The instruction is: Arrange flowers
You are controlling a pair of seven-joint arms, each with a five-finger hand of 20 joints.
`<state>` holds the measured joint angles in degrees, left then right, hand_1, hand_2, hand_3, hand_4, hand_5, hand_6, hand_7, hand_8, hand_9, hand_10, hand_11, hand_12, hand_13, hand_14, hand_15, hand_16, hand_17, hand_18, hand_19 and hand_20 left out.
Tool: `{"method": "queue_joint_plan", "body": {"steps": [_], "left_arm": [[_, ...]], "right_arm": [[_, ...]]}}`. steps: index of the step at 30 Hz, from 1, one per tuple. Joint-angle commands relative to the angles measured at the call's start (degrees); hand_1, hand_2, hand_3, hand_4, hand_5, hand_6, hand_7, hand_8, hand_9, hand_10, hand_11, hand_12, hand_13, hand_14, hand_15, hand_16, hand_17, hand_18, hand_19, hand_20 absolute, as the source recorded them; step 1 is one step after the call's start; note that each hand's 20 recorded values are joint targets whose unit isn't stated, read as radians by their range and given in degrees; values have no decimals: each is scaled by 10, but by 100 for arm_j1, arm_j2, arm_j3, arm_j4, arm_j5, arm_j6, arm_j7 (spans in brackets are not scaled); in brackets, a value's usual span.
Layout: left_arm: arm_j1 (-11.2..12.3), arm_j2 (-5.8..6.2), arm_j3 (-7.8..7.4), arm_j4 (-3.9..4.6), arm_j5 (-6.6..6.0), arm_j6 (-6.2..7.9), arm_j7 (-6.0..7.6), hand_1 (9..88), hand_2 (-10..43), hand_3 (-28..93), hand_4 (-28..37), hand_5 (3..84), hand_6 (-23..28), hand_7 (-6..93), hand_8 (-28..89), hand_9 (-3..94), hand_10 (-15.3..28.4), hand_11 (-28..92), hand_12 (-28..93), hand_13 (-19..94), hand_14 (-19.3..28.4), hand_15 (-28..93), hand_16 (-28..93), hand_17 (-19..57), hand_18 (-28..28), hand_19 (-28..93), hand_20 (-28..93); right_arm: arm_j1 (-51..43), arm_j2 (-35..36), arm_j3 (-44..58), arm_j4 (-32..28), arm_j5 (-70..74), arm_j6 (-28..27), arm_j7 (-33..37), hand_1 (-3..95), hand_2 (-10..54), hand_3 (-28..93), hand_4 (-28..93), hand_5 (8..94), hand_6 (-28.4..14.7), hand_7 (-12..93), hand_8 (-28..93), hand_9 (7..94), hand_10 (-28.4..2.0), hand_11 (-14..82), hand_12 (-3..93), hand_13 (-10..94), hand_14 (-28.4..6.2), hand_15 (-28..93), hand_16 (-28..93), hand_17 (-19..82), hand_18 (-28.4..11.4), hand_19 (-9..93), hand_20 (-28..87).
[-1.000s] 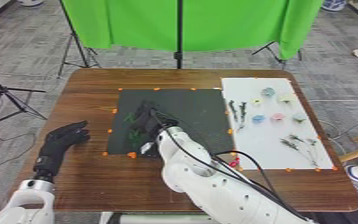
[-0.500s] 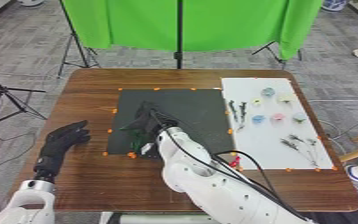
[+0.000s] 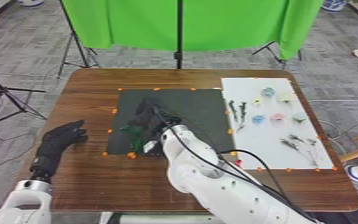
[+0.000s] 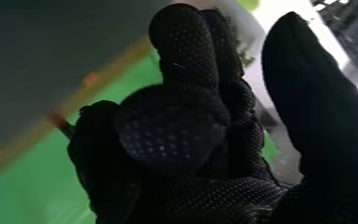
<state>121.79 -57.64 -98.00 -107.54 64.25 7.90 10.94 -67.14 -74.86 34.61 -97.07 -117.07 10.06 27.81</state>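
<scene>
One slight change matters to us now: our right hand (image 3: 146, 117), gloved in black fabric, and its white arm (image 3: 193, 182) have shifted a little to the right over the black mat (image 3: 206, 102). More of the dark green leafy stuff (image 3: 133, 131) has come into sight at the mat's left part, by the hand, with a small white piece (image 3: 150, 146) close to the wrist. We take this as adjusting the greenery, with the blooms still to be added. We cannot tell whether that hand grips anything or is closed. Our left hand (image 3: 60, 137), also black-gloved, is apart from the mat on the left of the brown wooden bench (image 3: 87, 180), relaxed and holding nothing. On the white sheet (image 3: 255, 145) at the right lie the loose flowers, among them a pink flower (image 3: 278, 117), a blue flower (image 3: 258, 119) beside it and a pale yellow flower (image 3: 286, 98); narrow green stems (image 3: 243, 111) lie to their left, grey-green sprigs (image 3: 291, 142) nearer us. The next move, we judge, is to settle the greenery and draw clear without dragging it, since a snagged leaf could undo the placement.
</scene>
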Motion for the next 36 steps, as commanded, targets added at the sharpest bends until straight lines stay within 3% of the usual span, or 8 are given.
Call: {"method": "queue_joint_plan", "body": {"steps": [1,5,8,12,15,28,36], "left_arm": [[340,-43,-268,-137,21,-22,-125,327,55,631,-159,473,49,147,-73,479,142,226,125,418,191,281,-1,100,150,229,271],[389,-44,-325,-179,26,-34,-141,324,50,643,-166,473,49,147,-72,479,141,226,126,418,191,281,-1,100,149,229,271],[359,-14,-328,-174,37,-56,-159,323,48,647,-169,474,49,147,-72,478,140,225,126,417,191,282,-1,101,149,228,271],[430,-2,-387,-215,26,-31,-189,325,47,649,-172,474,49,148,-71,477,139,226,126,416,191,282,-2,101,149,228,271],[476,-4,-438,-234,27,-49,-200,326,46,650,-172,475,50,148,-71,476,139,226,126,416,190,281,-2,101,148,228,270],[501,-14,-443,-270,62,-104,-236,327,44,653,-175,477,50,147,-70,475,139,226,126,412,190,281,-3,100,148,227,270],[505,-21,-456,-268,68,-116,-238,327,44,654,-175,476,51,145,-70,473,139,225,124,412,189,281,-4,100,148,228,271]], "right_arm": [[-145,1610,988,-1666,-373,112,-243,435,-95,605,-95,786,-45,258,123,887,-142,288,237,937,-26,555,232,672,-120,932,450],[-842,2276,2117,-2288,-666,-45,-178,401,-95,634,-107,784,-44,238,66,878,-145,273,234,937,-26,541,251,664,-122,932,464],[-1563,2785,3027,-2549,-969,-87,-27,377,-95,644,-111,778,-43,242,-70,871,-146,263,234,937,-28,532,267,653,-127,932,475],[-2458,3318,3917,-2443,-2091,-273,194,370,-95,632,-113,772,-43,240,-83,865,-146,259,234,937,-31,523,278,640,-135,932,490],[-3050,3499,4529,-2396,-1797,-470,270,365,-95,626,-114,772,-42,239,-83,864,-144,259,235,937,-31,518,287,634,-138,932,501],[-3974,3537,5055,-1619,-1852,-1030,627,367,-95,635,-124,771,-36,224,-88,860,-140,263,236,937,-29,513,306,629,-144,932,515],[-4340,3538,5245,-1501,-1827,-1287,658,370,-95,637,-129,767,-34,218,-85,858,-138,264,237,937,-28,512,311,627,-144,932,520]]}}
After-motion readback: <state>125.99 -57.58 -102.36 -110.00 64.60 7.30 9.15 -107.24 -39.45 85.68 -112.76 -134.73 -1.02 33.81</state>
